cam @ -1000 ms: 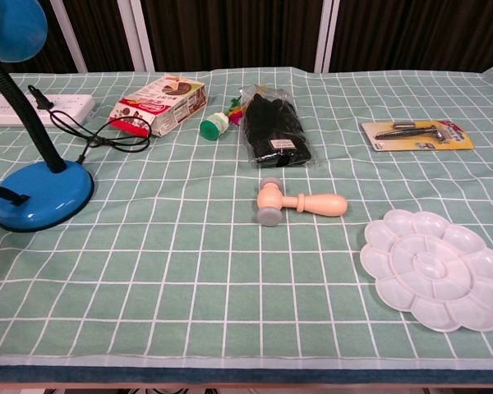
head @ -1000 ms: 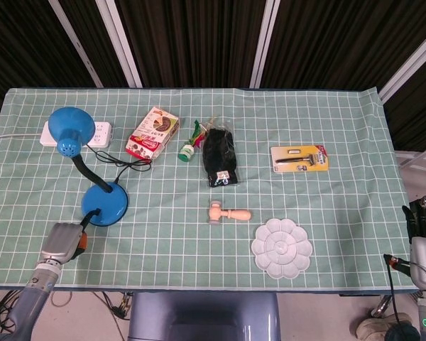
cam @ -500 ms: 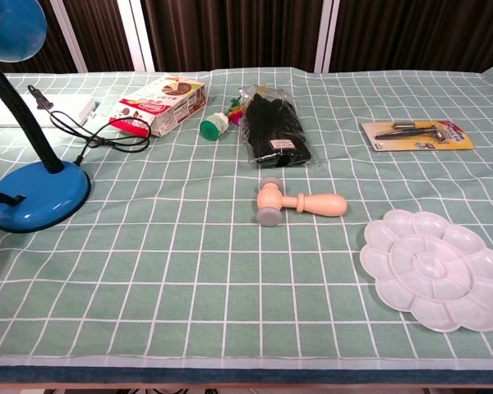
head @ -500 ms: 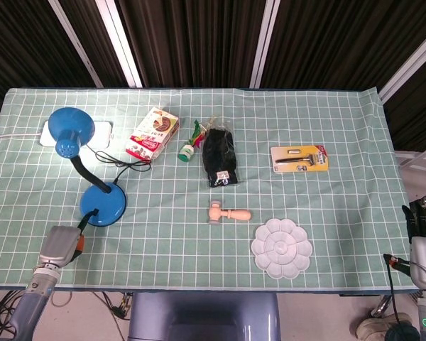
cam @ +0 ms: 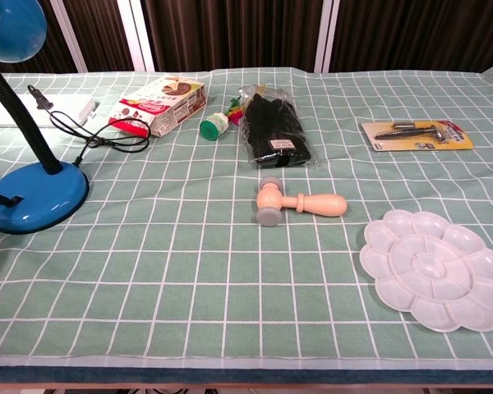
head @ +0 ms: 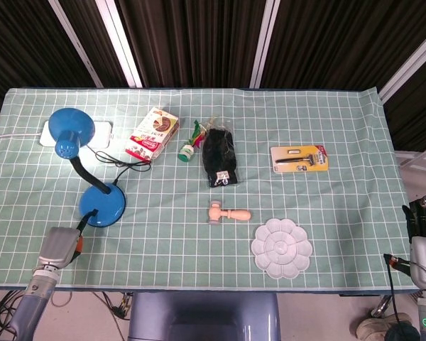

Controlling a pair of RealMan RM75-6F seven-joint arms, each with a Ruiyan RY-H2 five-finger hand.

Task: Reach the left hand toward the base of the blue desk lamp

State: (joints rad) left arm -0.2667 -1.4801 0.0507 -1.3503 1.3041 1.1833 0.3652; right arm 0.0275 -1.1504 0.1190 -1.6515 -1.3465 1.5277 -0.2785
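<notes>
Blue desk lamp [head: 92,177]: stands on the left part of the green checked tablecloth [head: 341,213], round base [head: 102,207] flat on the cloth, black gooseneck rising to the blue shade [head: 69,132] above the white power strip [head: 99,133]. Left hand [head: 58,247]: at the near left table edge, a fingertip reaching onto the base from its near-left side; its grey back and a dark finger show in the head view, but I cannot tell how the other fingers lie or whether they touch the base. Right hand [head: 424,234]: off the table's right edge, dark fingers partly seen, state not readable. Change from a second ago: the base sits slightly further left and to the front, the shade has shifted with it, and the left hand has drawn a little nearer the table edge. Other stock: snack box [head: 153,133], wooden mallet [head: 227,212], white flower palette [head: 282,248].
</notes>
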